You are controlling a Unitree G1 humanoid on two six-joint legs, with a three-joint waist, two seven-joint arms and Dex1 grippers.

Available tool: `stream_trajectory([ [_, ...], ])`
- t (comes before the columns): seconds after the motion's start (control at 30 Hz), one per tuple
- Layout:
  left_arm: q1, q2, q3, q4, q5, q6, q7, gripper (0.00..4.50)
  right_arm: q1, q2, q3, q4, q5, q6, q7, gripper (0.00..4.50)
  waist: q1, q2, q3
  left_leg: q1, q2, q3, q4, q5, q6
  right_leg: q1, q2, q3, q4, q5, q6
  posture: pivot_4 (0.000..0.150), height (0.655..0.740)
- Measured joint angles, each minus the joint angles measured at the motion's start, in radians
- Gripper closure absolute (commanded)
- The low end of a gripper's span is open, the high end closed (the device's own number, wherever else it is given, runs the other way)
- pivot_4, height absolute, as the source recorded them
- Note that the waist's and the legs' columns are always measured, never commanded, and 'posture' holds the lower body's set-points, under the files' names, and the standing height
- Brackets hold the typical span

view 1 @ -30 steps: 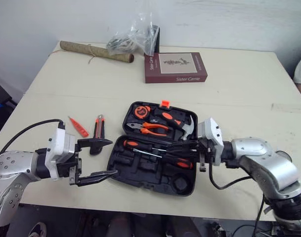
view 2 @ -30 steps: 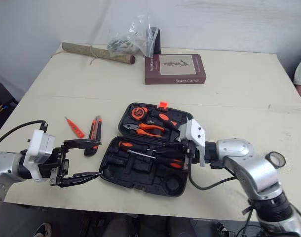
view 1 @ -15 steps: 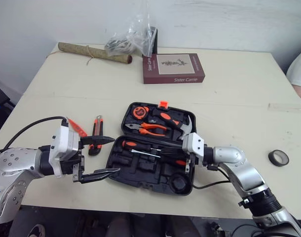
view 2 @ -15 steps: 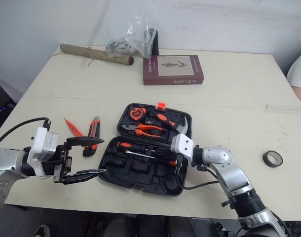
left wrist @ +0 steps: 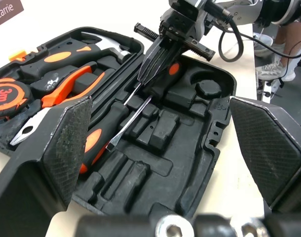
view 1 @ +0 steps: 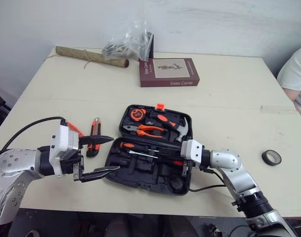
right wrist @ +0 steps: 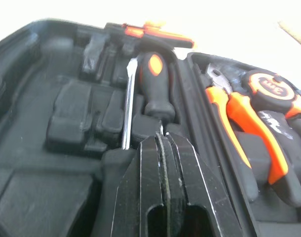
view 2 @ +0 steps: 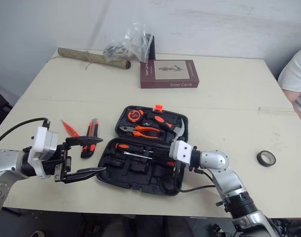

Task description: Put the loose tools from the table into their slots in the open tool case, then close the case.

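Left pincer released, forearm level beside tool case | right pincer clenched empty, elbow bent, tips inside case

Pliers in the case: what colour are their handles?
Orange, on the steel-jawed pliers; the right wrist view shows them best.

The dark red book lying on the desk carries the title "Sister Carrie" in pale letters along the lower edge of its cover. The lettering on its spine is too small to read. In the left wrist view, the orange face of the tape measure, seated in the tool case, reads "3m".
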State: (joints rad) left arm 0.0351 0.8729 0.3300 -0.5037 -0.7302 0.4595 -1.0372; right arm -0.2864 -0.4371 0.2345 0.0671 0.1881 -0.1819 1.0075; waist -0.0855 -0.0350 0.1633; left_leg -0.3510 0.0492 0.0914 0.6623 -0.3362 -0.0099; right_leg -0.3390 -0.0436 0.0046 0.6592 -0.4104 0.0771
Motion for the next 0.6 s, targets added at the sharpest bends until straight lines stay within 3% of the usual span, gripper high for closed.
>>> stream_trajectory([
  [0.4, 0.000, -0.003, 0.000, 0.001, 0.004, -0.001, 0.001, 0.00, -0.006, 0.014, -0.013, 0.015, 0.049, -0.016, 0.070, 4.44, 0.001, 0.004, 0.002, -0.001, 0.000, 0.000, 0.000, 0.000, 0.000, -0.001, 0.000, 0.000, 0.000, 0.000, 0.000, 0.150, 0.7400],
  [0.6, 0.011, -0.006, 0.000, 0.003, 0.010, -0.003, -0.002, 0.00, -0.024, 0.005, -0.007, -0.039, 0.071, 0.019, 0.097, 4.44, 0.008, 0.012, 0.007, -0.004, -0.001, 0.000, 0.000, 0.000, 0.001, -0.003, -0.001, 0.000, 0.000, 0.000, 0.000, 0.150, 0.7400],
])
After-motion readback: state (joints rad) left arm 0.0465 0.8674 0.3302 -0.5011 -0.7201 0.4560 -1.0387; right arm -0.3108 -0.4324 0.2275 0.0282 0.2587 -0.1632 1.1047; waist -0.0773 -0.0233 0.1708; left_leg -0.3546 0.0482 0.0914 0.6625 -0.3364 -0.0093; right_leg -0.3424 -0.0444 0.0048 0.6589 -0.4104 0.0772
